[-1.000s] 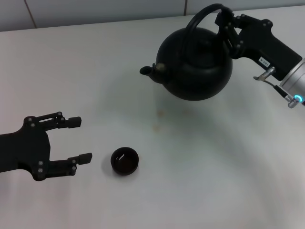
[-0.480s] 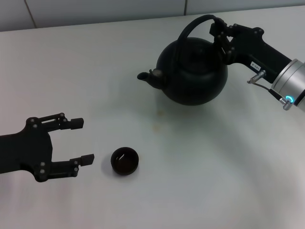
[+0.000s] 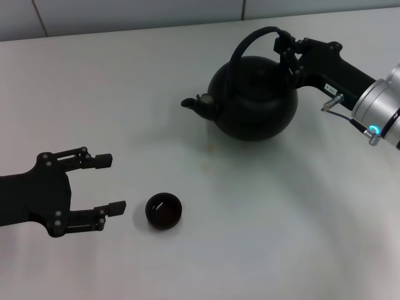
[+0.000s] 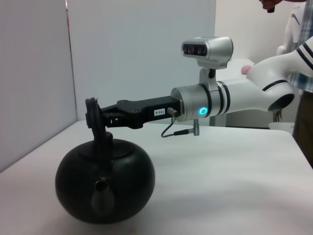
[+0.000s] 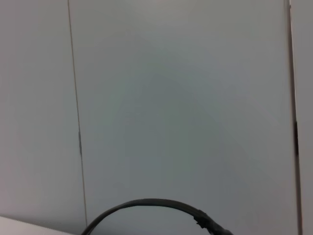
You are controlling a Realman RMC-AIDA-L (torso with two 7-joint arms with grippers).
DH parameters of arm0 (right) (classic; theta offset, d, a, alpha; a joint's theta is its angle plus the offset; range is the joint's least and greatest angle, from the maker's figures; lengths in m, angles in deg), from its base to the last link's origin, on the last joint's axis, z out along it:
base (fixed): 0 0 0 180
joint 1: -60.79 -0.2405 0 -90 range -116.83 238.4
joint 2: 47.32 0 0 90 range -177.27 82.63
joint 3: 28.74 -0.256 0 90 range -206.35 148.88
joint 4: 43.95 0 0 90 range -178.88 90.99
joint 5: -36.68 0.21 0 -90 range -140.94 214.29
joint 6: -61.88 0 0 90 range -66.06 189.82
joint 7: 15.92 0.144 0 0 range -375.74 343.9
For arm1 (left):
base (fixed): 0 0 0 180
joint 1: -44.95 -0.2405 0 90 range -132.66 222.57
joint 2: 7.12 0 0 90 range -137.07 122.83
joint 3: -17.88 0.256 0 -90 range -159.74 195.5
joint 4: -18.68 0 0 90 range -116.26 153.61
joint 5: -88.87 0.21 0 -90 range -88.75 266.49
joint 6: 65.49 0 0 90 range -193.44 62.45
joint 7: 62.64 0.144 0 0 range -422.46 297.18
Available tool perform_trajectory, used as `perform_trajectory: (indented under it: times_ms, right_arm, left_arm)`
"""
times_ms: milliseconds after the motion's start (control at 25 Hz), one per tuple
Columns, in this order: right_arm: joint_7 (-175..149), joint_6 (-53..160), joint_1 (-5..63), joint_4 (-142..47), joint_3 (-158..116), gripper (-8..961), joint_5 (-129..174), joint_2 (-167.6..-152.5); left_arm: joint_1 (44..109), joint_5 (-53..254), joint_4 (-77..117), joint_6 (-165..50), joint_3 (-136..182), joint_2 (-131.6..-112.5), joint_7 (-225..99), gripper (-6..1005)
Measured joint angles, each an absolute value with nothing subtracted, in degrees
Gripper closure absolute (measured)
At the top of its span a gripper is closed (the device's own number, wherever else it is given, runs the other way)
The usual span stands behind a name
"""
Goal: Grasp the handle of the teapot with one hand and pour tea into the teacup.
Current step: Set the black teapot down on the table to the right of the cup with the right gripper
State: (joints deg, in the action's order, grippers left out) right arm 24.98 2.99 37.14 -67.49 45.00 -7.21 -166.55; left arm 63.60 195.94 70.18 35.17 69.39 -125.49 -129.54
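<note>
The round black teapot (image 3: 253, 100) stands upright at the back right of the table, on or just above its surface, spout pointing left. My right gripper (image 3: 284, 53) is shut on the right side of its arched black handle (image 3: 250, 39). The left wrist view shows the teapot (image 4: 105, 186) spout-on, with the right gripper (image 4: 98, 117) clamped at the top of the handle (image 4: 93, 110). The handle's arc (image 5: 151, 203) shows in the right wrist view. The tiny black teacup (image 3: 164, 211) sits at the front. My left gripper (image 3: 106, 184) is open and empty just left of it.
The white table (image 3: 281, 219) meets a pale tiled wall (image 3: 125, 15) at the back. A faint brownish stain (image 3: 206, 164) lies between teapot and teacup. A person's striped sleeve (image 4: 303, 44) shows behind the right arm in the left wrist view.
The right gripper has lowered the teapot toward the table and shifted it slightly back; the pot looks smaller and lower. The left gripper has edged slightly right toward the teacup.
</note>
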Motion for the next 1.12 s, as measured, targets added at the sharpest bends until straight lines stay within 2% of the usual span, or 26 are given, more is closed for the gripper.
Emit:
perform_trajectory:
  times_ms: [720, 1120]
  right_arm:
    - [24.7, 3.7, 35.9, -66.4, 45.0, 867, -10.0, -166.5]
    - [24.9, 3.0, 35.9, -67.3, 45.0, 832, -12.3, -166.53]
  left_arm:
    - [64.2, 196.1, 70.9, 35.9, 69.4, -125.48, -129.6, 217]
    - [64.2, 196.1, 70.9, 35.9, 69.4, -125.59, -129.6, 218]
